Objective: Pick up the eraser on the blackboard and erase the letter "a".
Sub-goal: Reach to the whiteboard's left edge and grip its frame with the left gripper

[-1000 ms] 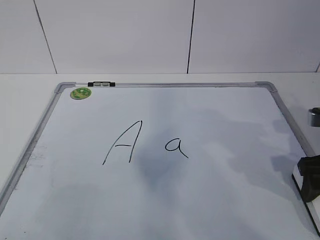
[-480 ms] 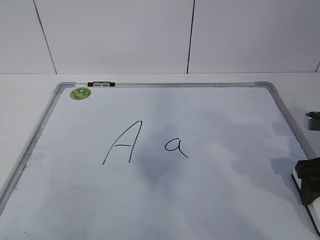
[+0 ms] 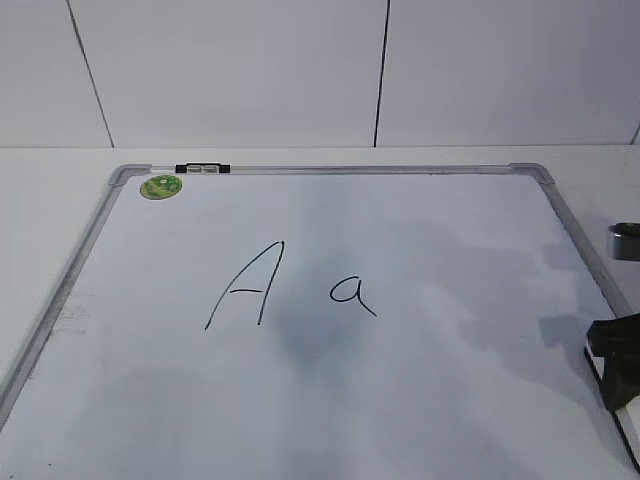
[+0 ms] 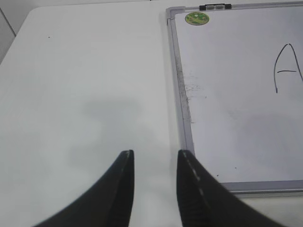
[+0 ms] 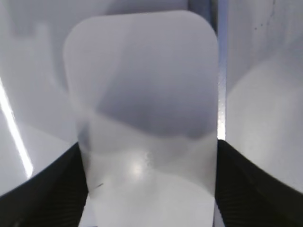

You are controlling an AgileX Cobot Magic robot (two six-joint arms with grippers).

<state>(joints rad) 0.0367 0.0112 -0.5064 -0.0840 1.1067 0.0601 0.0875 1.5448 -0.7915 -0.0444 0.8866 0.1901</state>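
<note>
The blackboard (image 3: 330, 169) is a white board in a grey frame, lying flat on the table. The small letter "a" (image 3: 352, 292) is written near its middle, to the right of a capital "A" (image 3: 245, 285). The white eraser (image 5: 142, 94) lies at the board's right edge and fills the right wrist view. My right gripper (image 5: 147, 151) has a jaw against each long side of it, with no gap showing. In the exterior view this gripper (image 3: 620, 365) covers most of the eraser (image 3: 630, 418). My left gripper (image 4: 154, 153) is open and empty over the bare table, left of the board's frame (image 4: 182, 94).
A green round sticker (image 3: 161, 186) sits at the board's far left corner, next to a black clip on the top frame (image 3: 203, 168). A metal part of the right arm (image 3: 626, 241) shows at the right edge. A white wall stands behind the table.
My right gripper has come down slightly onto the eraser at the board's right edge. Since half a second ago it has barely moved. The writing is unchanged.
</note>
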